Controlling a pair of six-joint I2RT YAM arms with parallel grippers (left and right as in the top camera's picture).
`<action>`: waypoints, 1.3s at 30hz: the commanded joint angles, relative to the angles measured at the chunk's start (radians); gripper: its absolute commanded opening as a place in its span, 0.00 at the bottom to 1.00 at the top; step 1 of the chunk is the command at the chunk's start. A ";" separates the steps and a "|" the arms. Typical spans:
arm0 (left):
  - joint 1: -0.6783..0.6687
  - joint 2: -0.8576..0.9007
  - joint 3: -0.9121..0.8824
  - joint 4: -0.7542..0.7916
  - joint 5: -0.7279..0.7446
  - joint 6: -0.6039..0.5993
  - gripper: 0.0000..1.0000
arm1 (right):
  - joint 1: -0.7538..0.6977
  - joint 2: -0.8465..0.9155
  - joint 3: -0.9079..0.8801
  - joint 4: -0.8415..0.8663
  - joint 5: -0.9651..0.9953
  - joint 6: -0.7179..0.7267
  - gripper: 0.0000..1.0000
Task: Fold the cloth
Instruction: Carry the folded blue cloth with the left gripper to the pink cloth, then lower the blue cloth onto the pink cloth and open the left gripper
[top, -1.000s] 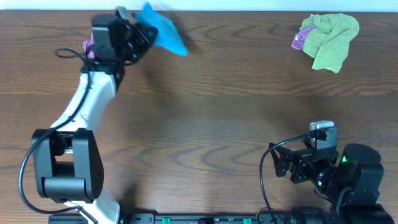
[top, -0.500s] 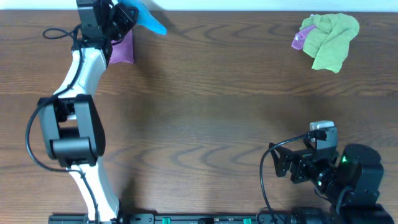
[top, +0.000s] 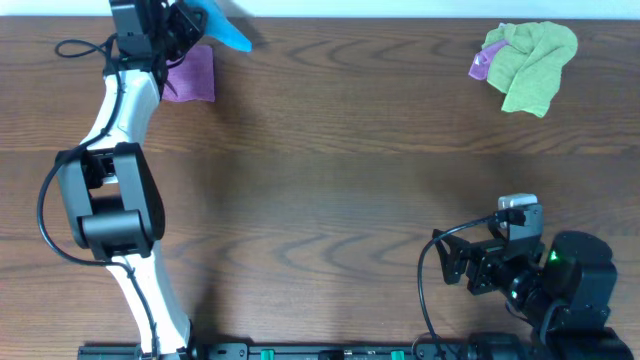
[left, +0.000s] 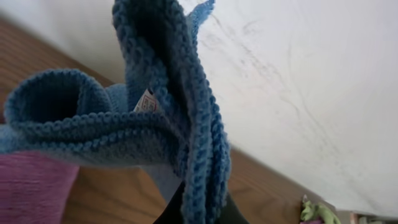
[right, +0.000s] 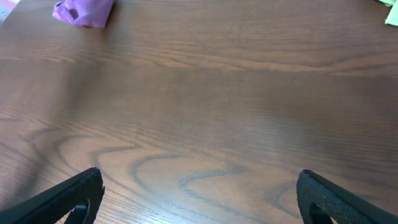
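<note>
My left pincer is clamped on the sky-blue cloth at the far left back edge of the counter, with the arm stretched toward the wall. From overhead I see only a small blue point of fabric sticking out to the right of the pincer, and I cannot see the jaws themselves. The left wrist camera fills that in. The cloth is bunched into thick terry folds right against the lens, pinched at the bottom of the frame between the dark fingers. Its small white tag shows in a crease, which the overhead view does not show.

A purple cloth lies flat on the counter just beside the left arm. The right wrist view catches it only as a far-off lump.

A crumpled lime-green cloth sits at the far right, well apart from the blue one, with a bit of purple at its left edge. The left wrist camera catches only a sliver of it.

My right pincer sits near the front right corner. Its wrist view shows the jaws spread wide with only bare wood between them.
</note>
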 joint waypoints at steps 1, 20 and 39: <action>0.021 0.012 0.030 -0.011 -0.008 0.055 0.06 | -0.005 -0.003 -0.004 0.001 -0.011 0.013 0.99; 0.035 0.086 0.030 -0.071 0.000 0.126 0.06 | -0.005 -0.003 -0.004 0.001 -0.011 0.013 0.99; 0.119 0.087 0.030 -0.242 -0.055 0.224 0.06 | -0.005 -0.003 -0.004 0.001 -0.011 0.013 0.99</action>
